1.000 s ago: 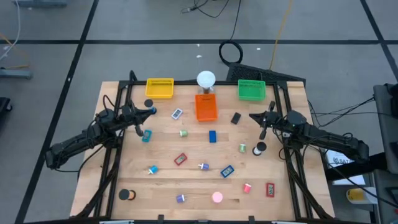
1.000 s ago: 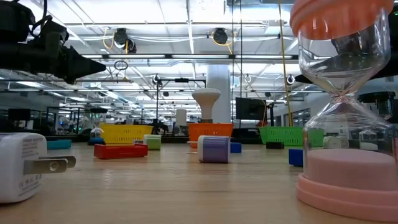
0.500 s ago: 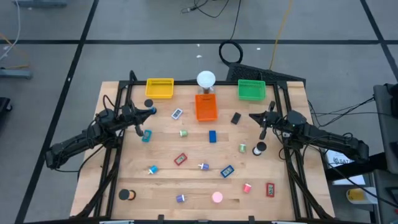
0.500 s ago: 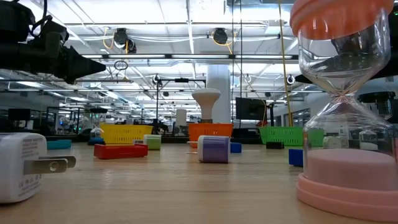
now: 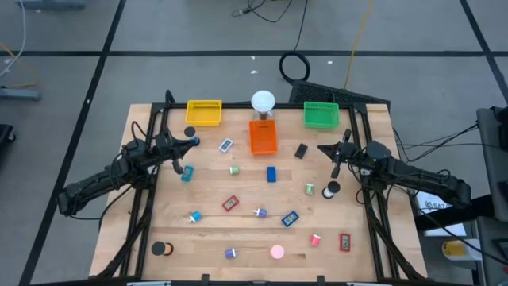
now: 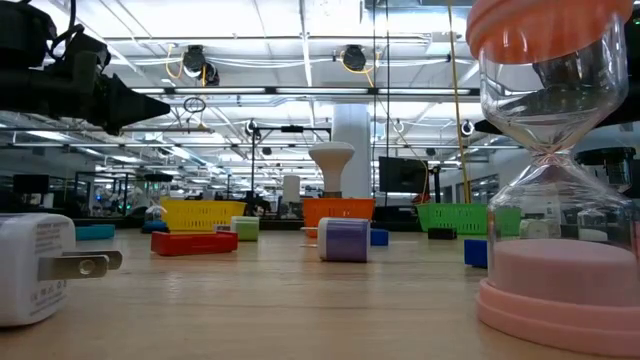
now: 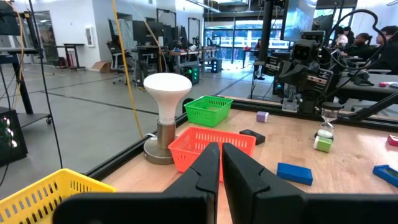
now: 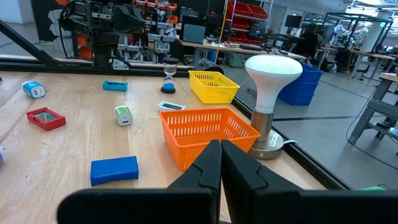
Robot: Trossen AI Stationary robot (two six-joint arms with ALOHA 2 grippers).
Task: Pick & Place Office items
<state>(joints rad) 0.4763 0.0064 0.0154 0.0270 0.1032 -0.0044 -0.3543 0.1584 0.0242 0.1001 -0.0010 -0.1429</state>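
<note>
Office items lie scattered across your table, none in a tray and none in a gripper, so by the look of it the sorting has not started.

Start at the left. Your left gripper hangs above the table's left side near the yellow tray, fingers clenched together on nothing; its wrist view shows the two dark fingers pressed flat with no gap. A black-capped hourglass and a teal block sit just beside it, likely the nearest candidates.

At the middle, the orange tray stands in front of the white lamp, with a blue block nearer you.

On the right, the green tray sits at the far edge, and your right gripper hovers beside it, also clenched and empty.

The overhead view gives you the whole layout. The low view adds what it cannot: a pink hourglass and a white plug adapter up close, standing upright.
</note>
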